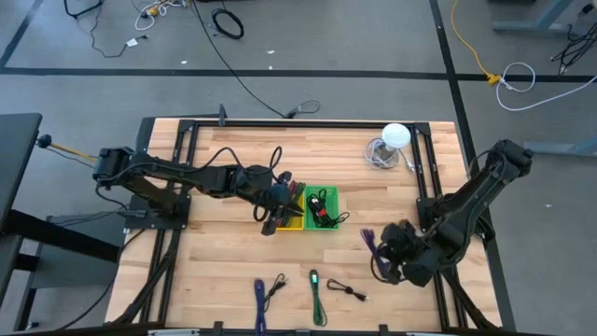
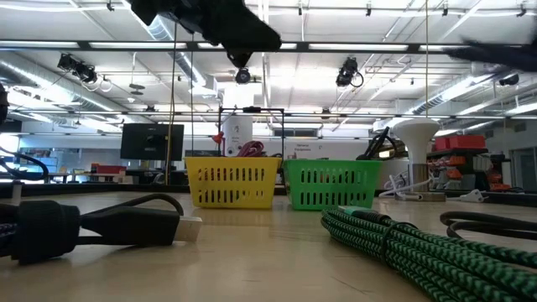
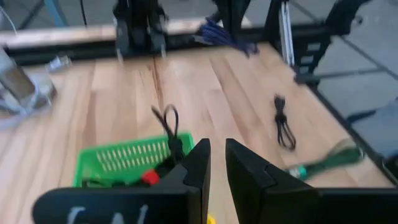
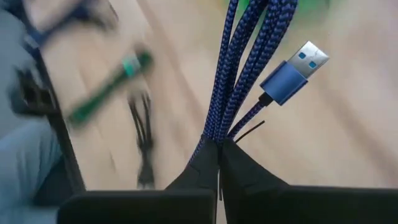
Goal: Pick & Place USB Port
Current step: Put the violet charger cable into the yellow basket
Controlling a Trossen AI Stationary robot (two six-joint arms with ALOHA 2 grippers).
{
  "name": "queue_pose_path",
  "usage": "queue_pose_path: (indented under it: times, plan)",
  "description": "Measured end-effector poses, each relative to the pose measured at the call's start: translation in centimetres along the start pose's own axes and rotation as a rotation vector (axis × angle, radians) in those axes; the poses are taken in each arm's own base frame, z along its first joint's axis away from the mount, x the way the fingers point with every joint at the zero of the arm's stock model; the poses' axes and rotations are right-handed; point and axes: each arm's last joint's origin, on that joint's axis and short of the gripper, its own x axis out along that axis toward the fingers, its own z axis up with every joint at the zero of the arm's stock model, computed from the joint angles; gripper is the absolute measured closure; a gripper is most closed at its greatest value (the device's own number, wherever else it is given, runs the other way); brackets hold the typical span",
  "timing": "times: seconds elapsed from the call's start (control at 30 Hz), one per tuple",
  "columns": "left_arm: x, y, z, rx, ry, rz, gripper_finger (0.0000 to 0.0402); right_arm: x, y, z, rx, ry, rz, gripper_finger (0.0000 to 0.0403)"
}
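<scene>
A blue USB cable (image 4: 239,68) hangs bundled in the right gripper (image 4: 219,163), whose fingers are pinched tight on it, above the table's (image 1: 224,252) right side. The left gripper (image 3: 217,163), nearly closed and empty, hovers over the yellow basket (image 2: 232,182) beside the green basket (image 1: 323,207).

We see a blue braided cable (image 4: 239,74) with a blue metallic USB plug (image 4: 292,73), a green braided cable (image 2: 403,243), a black cable (image 2: 101,222), a yellow basket (image 2: 233,182) beside a green basket (image 2: 333,184), and a pale wood-grain table (image 1: 224,271).
</scene>
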Motion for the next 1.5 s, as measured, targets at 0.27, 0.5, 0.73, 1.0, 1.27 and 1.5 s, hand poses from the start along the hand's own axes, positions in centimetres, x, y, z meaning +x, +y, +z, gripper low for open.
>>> queue_pose_path:
  times: [0.27,0.5,0.73,1.0,1.27,1.5]
  plan:
    - [-0.3,0.1,2.4,0.043,-0.243,0.015,0.0348,0.0,0.0,4.2,-0.285,-0.300,-0.118,0.0403]
    - [-0.9,0.7,3.8,0.031,-0.400,0.052,0.0348,0.8,0.2,8.5,-0.460,-0.446,-0.116,0.0403]
    - [-1.2,2.6,3.6,-0.061,-0.392,0.094,0.0348,1.1,-0.2,11.7,-0.581,-0.524,-0.072,0.0403]
    - [-1.3,2.7,3.5,-0.067,-0.392,0.029,0.0344,1.5,-1.5,13.6,-0.597,-0.545,-0.106,0.0403]
    - [-0.8,3.1,3.2,-0.083,-0.382,0.073,0.0274,1.6,-1.7,15.7,-0.622,-0.644,-0.018,0.0403]
    - [0.2,3.4,2.8,-0.081,-0.397,0.065,0.0234,3.3,-2.2,16.7,-0.625,-0.627,-0.023,0.0402]
